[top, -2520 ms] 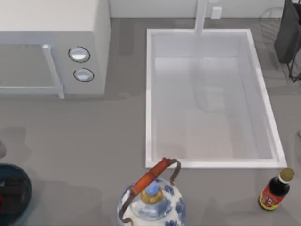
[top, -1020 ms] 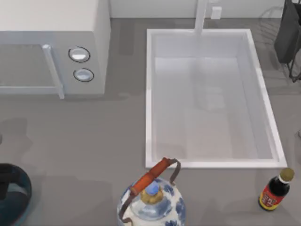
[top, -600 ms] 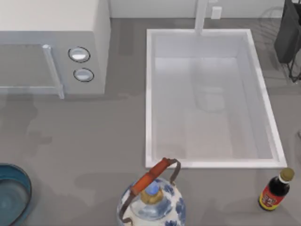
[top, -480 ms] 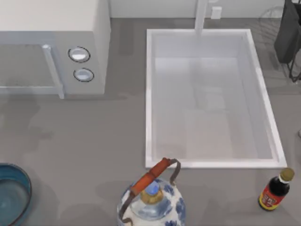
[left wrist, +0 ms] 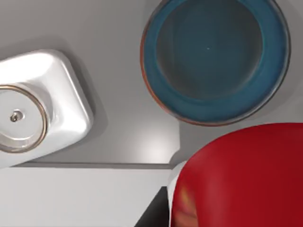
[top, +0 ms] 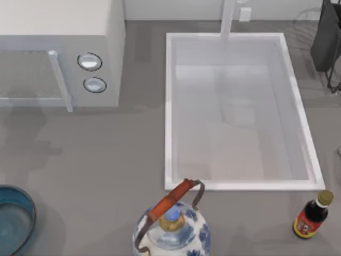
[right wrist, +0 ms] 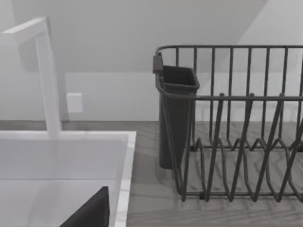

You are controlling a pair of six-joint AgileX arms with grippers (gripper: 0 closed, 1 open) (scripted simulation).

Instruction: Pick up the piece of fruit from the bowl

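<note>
Piece of fruit [left wrist: 241, 179]: red, glossy, held close under the left wrist camera, clear of the bowl [left wrist: 215, 101] and apart from its dark rim. Sits clamped in the left gripper [left wrist: 163, 213], of which little more than a dark sliver beside the red skin can be seen. Leaves the bowl bare inside, blue-teal to the rim. Shares that wrist view with a white rounded housing [left wrist: 52, 104] bearing a ringed disc, just beside the bowl but not touching it.

From above: bowl [top: 13, 221] tucked into the table's lower left corner, cut by the picture's edge. Open grey table [top: 101, 154] between it, the microwave [top: 61, 50] at upper left and the teapot [top: 171, 229] at bottom centre. Sink [top: 168, 106] with raised white walls in the middle, its near edge just beside the teapot's handle. Sauce bottle [top: 310, 216] upright at lower right, near the sink's corner.

Right gripper [right wrist: 90, 213] held back from the sink, out of the top view, its camera facing the tap [right wrist: 47, 80] and the dish rack [right wrist: 236, 123]; cannot tell whether spread or closed.
</note>
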